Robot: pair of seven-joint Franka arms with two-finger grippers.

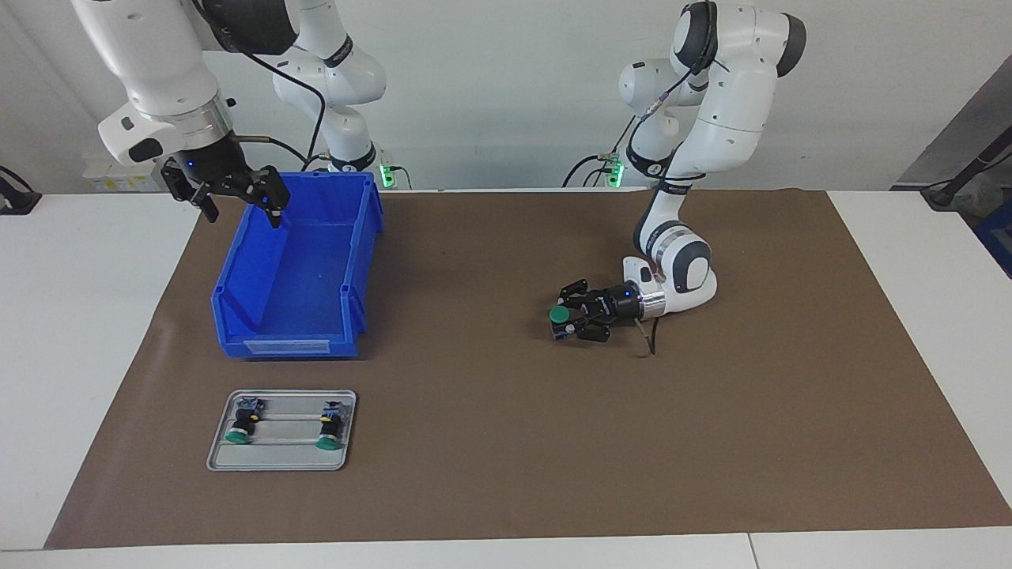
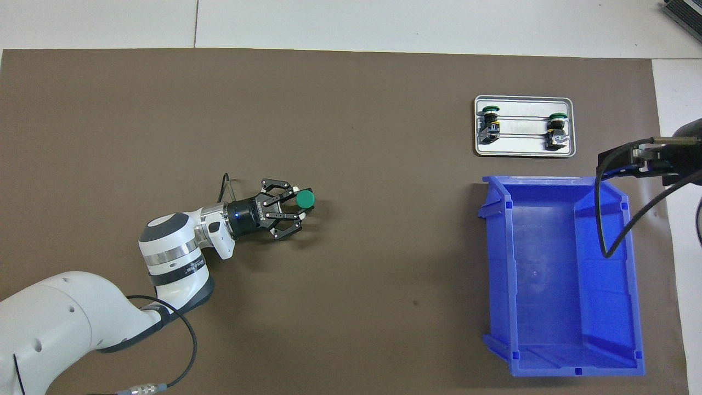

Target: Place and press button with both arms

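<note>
A button point(image 1: 561, 314) with a round green cap stands cap-up low over the brown mat point(image 1: 506, 442) near the table's middle, its blue terminal end down. My left gripper point(image 1: 571, 320), lying almost level just above the mat, is shut on the button's black body point(image 2: 305, 199). My right gripper point(image 1: 243, 215) hangs open with nothing between its fingers, over the end of the blue bin point(image 1: 237, 276) farthest from the robots. Two more green-capped buttons point(image 1: 241, 423) point(image 1: 330, 427) lie on a small metal tray point(image 1: 285, 446).
The blue bin point(image 2: 554, 263) sits toward the right arm's end of the table. The tray point(image 2: 524, 144) lies just past it, farther from the robots. The mat covers most of the table, with white tabletop at both ends.
</note>
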